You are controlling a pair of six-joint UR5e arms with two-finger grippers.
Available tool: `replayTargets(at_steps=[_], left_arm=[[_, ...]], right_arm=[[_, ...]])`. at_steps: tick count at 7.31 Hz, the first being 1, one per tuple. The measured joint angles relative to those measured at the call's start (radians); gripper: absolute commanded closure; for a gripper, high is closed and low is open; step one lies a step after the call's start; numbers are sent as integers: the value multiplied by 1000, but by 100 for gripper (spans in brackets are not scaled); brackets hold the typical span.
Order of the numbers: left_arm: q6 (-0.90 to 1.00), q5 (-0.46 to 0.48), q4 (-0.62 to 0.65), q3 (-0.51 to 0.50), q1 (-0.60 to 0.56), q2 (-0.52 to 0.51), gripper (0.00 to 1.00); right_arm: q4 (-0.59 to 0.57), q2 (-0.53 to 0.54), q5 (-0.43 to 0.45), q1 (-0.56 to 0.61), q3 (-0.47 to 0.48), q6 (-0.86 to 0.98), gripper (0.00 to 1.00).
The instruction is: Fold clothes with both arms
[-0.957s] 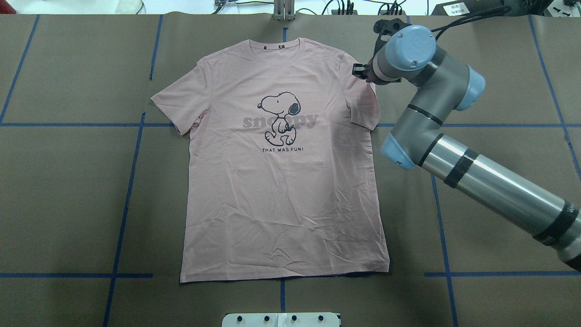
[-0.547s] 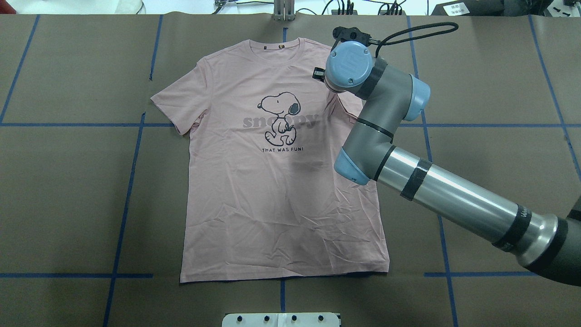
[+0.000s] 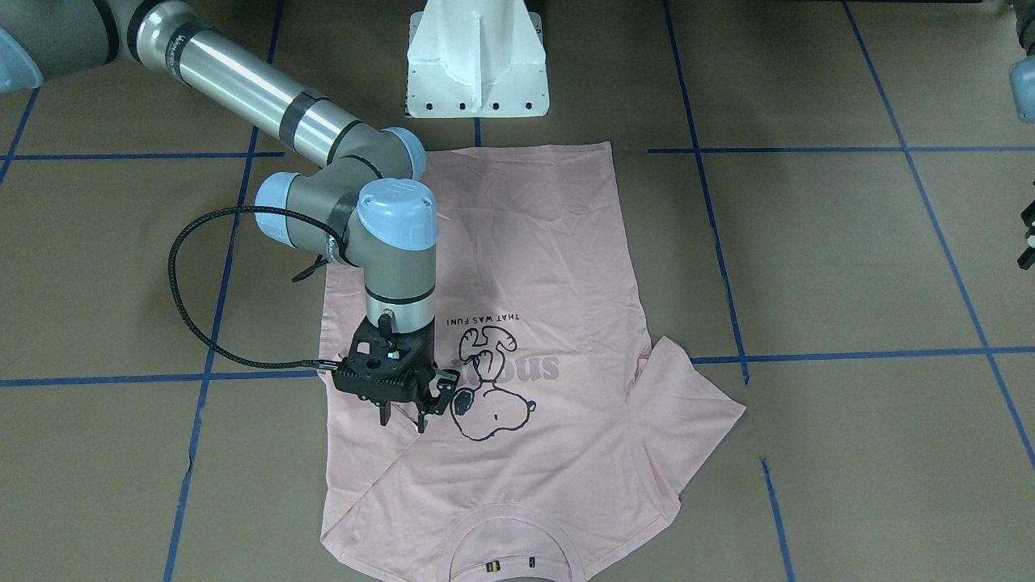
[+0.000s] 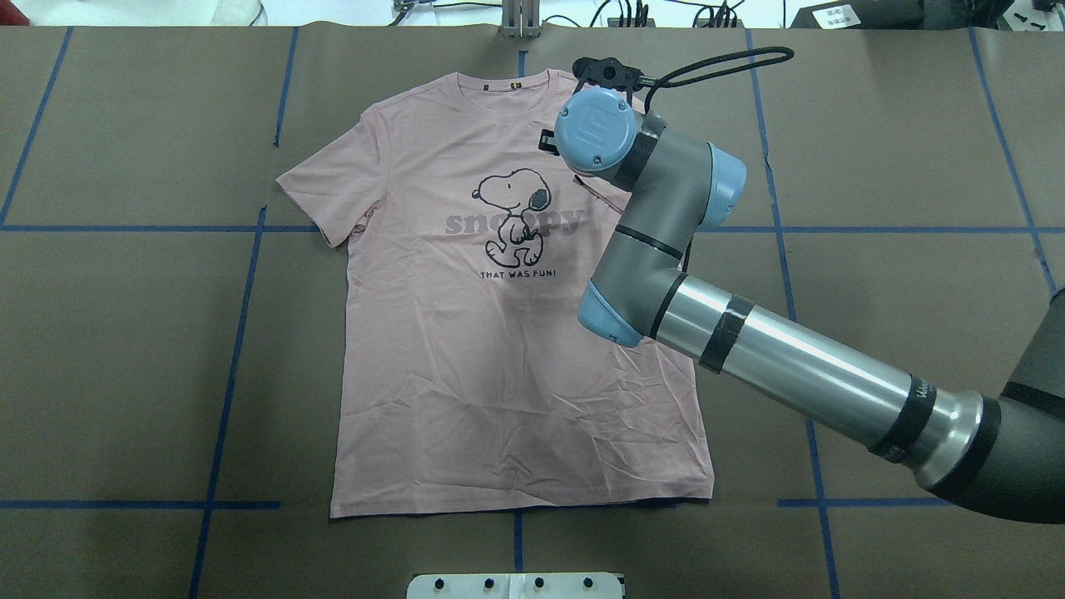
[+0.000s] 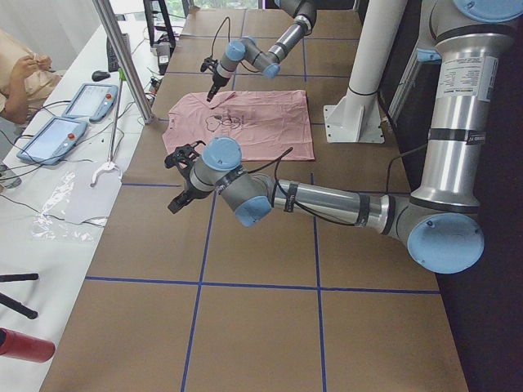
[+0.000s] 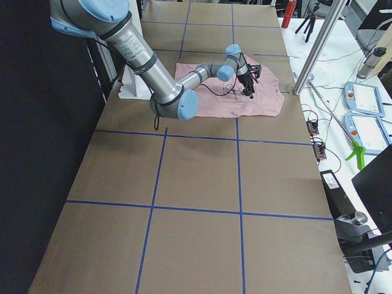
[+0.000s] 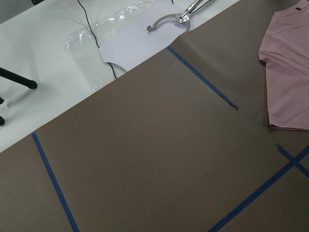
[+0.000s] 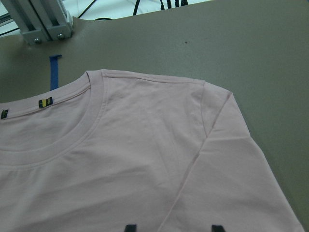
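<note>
The pale pink T-shirt (image 4: 499, 374) lies flat, Snoopy print up, collar at the far edge; it also shows in the front view (image 3: 542, 242). My right gripper (image 3: 403, 420) stands low over the chest, just beside Snoopy's head, opening to let go of the shirt's right sleeve, which is pulled in over the body along a diagonal fold. The right wrist view shows collar, shoulder seam and sleeve (image 8: 227, 159) running down between my fingertips (image 8: 130, 227). My left gripper (image 5: 176, 178) hovers over bare table off the shirt's left; it is wide open.
The white pedestal base (image 3: 477, 56) stands at the robot side of the table. An aluminium post (image 4: 520, 21) rises beyond the collar. Blue tape lines (image 4: 225, 374) cross the brown cover. Tablets (image 5: 49, 135) and a plastic bag (image 7: 91, 43) lie on the side bench.
My right gripper has moved left from the shirt's right sleeve toward the chest, dragging the sleeve inward over the body. The rest of the shirt has stayed put.
</note>
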State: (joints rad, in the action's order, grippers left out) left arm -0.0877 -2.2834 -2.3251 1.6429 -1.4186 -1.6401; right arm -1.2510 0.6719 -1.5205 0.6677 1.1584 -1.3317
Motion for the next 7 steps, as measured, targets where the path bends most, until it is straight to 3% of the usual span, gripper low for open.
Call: replayTargets(at_steps=[2, 5, 7], left_arm=[[-133, 9, 6, -16, 47, -30, 28], [-435, 135, -5, -115, 188, -159, 35], [-553, 219, -31, -202, 264, -249, 37]], right_arm=[[-70, 22, -157, 84, 67, 151, 0], [-72, 201, -426, 276, 222, 497, 0], [-47, 339, -559, 394, 282, 716, 0]])
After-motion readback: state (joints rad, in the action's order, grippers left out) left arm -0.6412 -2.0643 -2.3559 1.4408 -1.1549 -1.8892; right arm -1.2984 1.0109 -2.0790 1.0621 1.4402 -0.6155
